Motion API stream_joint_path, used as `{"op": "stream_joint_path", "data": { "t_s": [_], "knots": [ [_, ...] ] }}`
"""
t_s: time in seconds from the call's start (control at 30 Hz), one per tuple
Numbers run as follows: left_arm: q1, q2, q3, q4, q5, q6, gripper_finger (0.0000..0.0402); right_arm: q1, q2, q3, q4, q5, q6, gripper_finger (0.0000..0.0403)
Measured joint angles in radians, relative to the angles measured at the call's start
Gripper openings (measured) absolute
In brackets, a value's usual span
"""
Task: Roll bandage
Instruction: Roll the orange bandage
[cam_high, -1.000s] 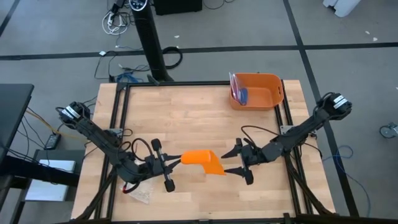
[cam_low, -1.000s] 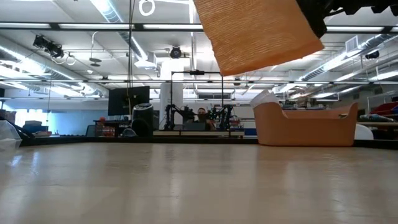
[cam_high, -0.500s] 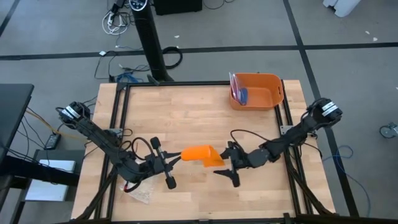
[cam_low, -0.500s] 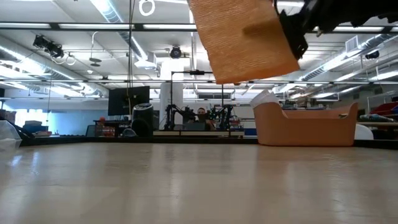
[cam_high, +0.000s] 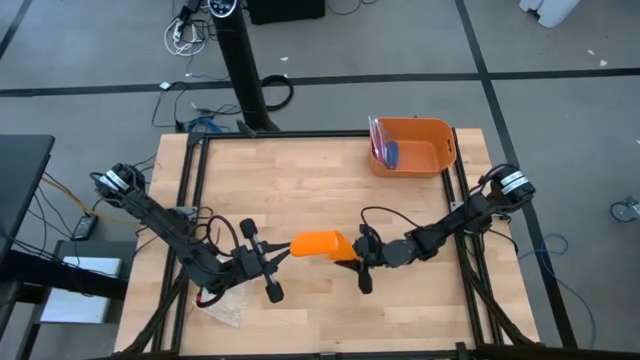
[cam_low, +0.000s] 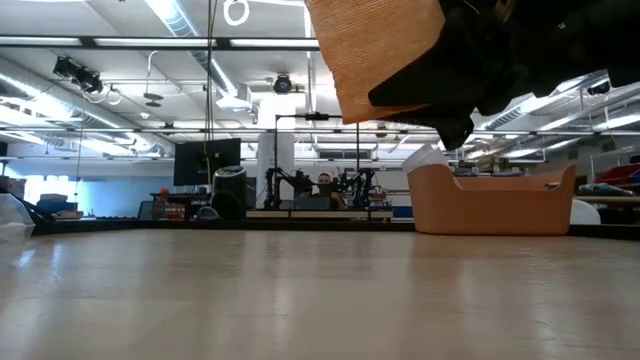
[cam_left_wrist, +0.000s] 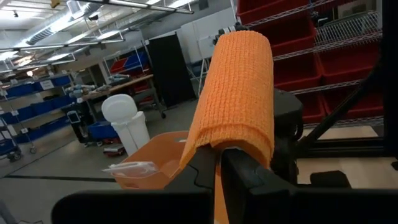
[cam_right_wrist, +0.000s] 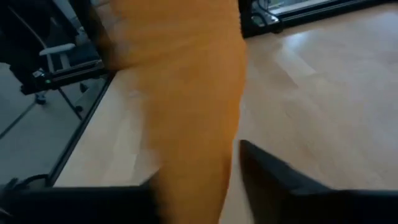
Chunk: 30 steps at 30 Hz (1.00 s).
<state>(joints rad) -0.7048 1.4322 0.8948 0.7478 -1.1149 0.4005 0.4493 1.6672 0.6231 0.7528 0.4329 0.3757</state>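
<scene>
Rightward, the right hand (cam_high: 358, 262) has closed in on the bandage (cam_high: 322, 245), fingers spread; the left hand (cam_high: 283, 258) clamps its end. A missed pinch could loosen the roll.

Table (cam_high: 300, 170): lying under both arms, framed by rails.

Bandage (cam_high: 322, 245): hanging above the table's near-centre, between the two grippers, clear of the tabletop in the low view (cam_low: 385, 55).

Left gripper (cam_high: 284, 256): sitting just left of the bandage, its fingers (cam_left_wrist: 245, 171) clamping the bandage's left end, the cloth (cam_left_wrist: 239, 93) draping over them.

Right gripper (cam_high: 362, 262): sitting just right of the bandage, its fingers straddling the right end (cam_right_wrist: 186, 106); contact not discernible.

Bin (cam_high: 412, 146): standing at the table's far right corner, well apart from the bandage, holding a bag (cam_high: 384, 150) against its left wall.

Packet (cam_high: 226, 312): lying at the near left edge, beneath the left arm.
</scene>
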Motion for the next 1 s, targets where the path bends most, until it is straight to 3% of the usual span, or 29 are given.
{"op": "stream_joint_path", "data": {
  "t_s": [0.07,0.13,0.3,0.57,0.8,1.0],
  "knots": [
    [0.000,0.000,0.000,0.001,0.000,0.001,0.0014,0.009,0.000,0.000,0.010,0.031,-0.015,0.0029],
    [0.000,0.000,0.000,0.002,0.000,0.001,0.0014,0.021,-0.003,0.000,0.021,0.046,-0.036,0.0012],
    [0.000,0.000,0.000,0.063,-0.003,0.049,0.0014,0.021,0.001,0.000,0.022,-0.010,0.008,0.0004],
    [0.021,0.000,-0.002,0.224,-0.079,0.262,0.0014,0.072,0.002,0.000,-0.035,-0.072,0.141,0.0002],
    [0.086,-0.002,-0.022,0.336,-0.189,0.426,0.0014,0.161,0.002,0.000,-0.037,-0.050,0.234,0.0001],
    [0.166,-0.038,-0.144,0.369,-0.279,0.447,0.0014,0.212,-0.001,0.019,-0.036,0.036,0.257,0.0001]
  ]
}}
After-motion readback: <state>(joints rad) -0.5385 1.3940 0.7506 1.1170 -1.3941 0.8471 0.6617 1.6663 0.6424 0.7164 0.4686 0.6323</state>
